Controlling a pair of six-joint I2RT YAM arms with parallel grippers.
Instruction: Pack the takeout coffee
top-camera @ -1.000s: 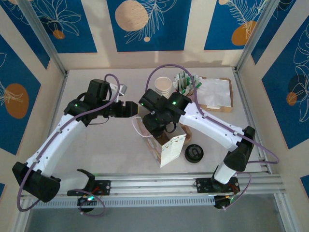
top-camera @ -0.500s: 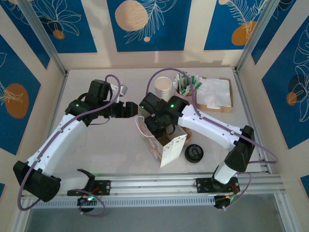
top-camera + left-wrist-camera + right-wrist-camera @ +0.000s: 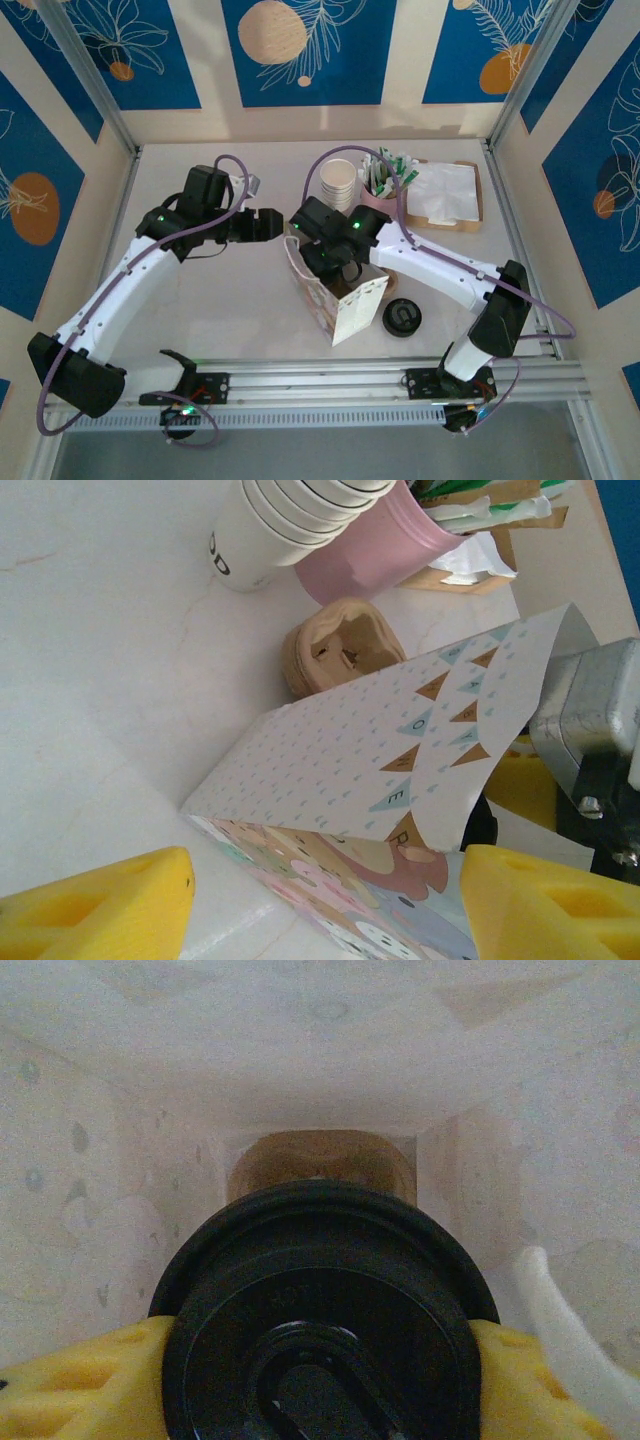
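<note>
While the left hand (image 3: 274, 224) gapes wide beside the bag (image 3: 350, 305) standing on the desk (image 3: 220, 300), gripping nothing, the right hand (image 3: 335, 262) sits down inside the bag, clamped around a black lid (image 3: 320, 1290).

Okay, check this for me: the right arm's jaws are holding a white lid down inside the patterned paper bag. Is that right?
Not quite. The lid is black, not white. The right wrist view shows it held between the yellow jaws of the right gripper, down inside the patterned paper bag.
</note>
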